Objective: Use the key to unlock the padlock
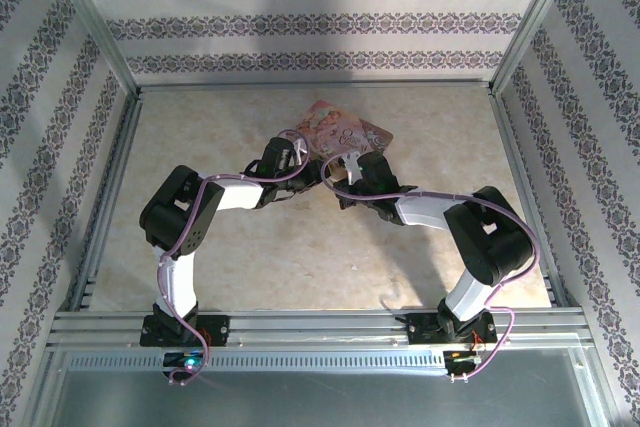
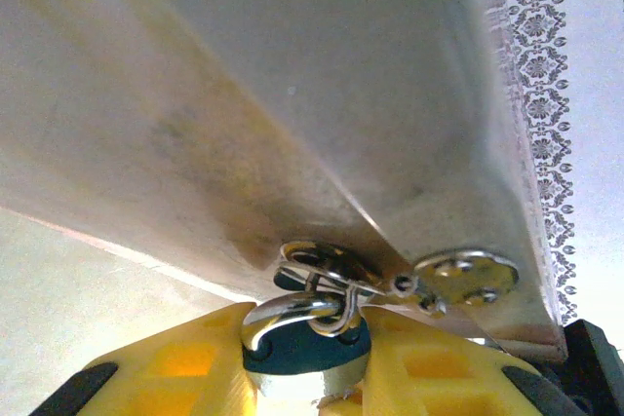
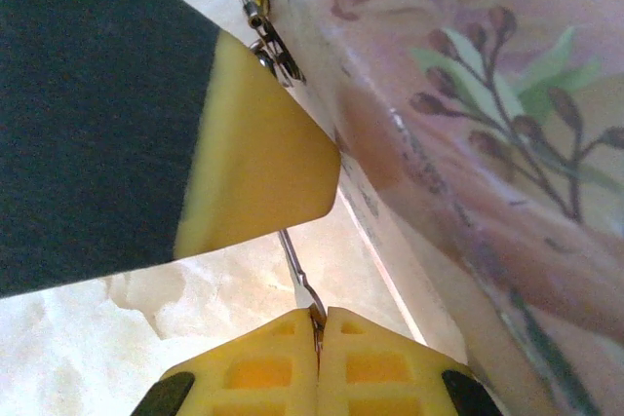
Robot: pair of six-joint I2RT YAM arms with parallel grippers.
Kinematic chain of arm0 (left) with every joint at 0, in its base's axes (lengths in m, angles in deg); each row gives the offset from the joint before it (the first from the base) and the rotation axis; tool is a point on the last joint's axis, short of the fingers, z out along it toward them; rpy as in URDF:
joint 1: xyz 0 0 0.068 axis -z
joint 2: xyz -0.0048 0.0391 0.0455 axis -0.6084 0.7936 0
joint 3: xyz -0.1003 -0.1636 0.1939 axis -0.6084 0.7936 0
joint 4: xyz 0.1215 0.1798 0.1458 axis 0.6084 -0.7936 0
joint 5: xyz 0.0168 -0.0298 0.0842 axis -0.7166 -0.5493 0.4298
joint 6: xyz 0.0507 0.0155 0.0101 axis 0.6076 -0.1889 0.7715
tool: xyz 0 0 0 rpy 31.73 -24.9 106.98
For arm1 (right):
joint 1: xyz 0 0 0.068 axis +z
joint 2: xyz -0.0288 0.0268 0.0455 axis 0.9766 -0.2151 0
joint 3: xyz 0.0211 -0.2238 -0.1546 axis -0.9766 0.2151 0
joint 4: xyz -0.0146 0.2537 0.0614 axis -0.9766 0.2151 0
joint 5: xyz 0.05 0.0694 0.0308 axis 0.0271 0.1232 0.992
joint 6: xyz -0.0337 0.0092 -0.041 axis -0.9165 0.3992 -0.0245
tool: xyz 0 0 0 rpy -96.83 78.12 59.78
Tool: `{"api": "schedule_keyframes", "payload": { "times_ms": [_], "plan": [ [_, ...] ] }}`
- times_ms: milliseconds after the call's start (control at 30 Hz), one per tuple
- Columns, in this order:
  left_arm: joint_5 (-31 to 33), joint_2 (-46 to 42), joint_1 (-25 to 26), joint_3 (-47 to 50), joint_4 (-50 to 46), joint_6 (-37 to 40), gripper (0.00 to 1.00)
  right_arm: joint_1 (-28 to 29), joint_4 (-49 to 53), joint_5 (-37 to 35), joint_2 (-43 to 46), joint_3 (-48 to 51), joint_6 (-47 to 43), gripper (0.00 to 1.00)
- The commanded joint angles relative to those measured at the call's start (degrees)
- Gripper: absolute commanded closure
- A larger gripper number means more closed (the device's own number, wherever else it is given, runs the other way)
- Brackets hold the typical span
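**Key poised below the held padlock**

The left pincer [image 2: 310, 377] is clamped on the padlock [image 2: 297, 338]. Its yellow pads sit on either side of the bluish body, and the silvery shackle is hooked through the hasp [image 2: 458, 278] on the pink box [image 3: 468, 143]. The box lies on the table [image 1: 300, 267] toward the far edge, about midway along it, so the lock hangs at the box's near side. The right pincer [image 3: 319, 338] is closed tight on the key [image 3: 295, 270], which sticks out from between its pads as a thin sliver pointing up toward the lock.

To do this step well, the key's shaft should probably line up with the lock's keyway before any push, because a thin key forced in at an angle could bend or slip in the grip. The keyway itself cannot be made out, so the approach is best made slowly, with the left pincer holding the lock steady against the thrust and the later twist.

It is crowded here. In the right wrist view, the left pincer's yellow finger [image 3: 253, 172] sits just above the key tip and the box wall runs close beside it. Either could catch the key. The lock is also tethered to the hasp, which limits how far it can be turned to face the key.
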Motion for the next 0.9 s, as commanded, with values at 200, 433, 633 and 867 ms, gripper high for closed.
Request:
{"api": "schedule_keyframes", "payload": {
  "times_ms": [200,433,633,867],
  "plan": [
    [-1.80,-2.60,1.26,-0.81,1.39,-0.17,0.72,0.76,1.40,-2.27,-0.54,-0.55,-1.36,1.00],
    [-1.91,-2.71,1.26,-0.88,1.42,-0.18,0.72,0.82,1.40,-2.80,-0.80,-1.32,-1.27,1.00],
    [-2.01,-2.72,1.24,-0.74,1.43,-0.34,0.72,0.82,0.37,-2.55,-0.89,-1.78,-0.85,1.00],
    [-2.20,-2.69,1.24,-0.50,1.67,-0.69,0.72,0.72,-1.94,-2.16,-0.98,-1.74,-0.59,1.00]
  ]
}}
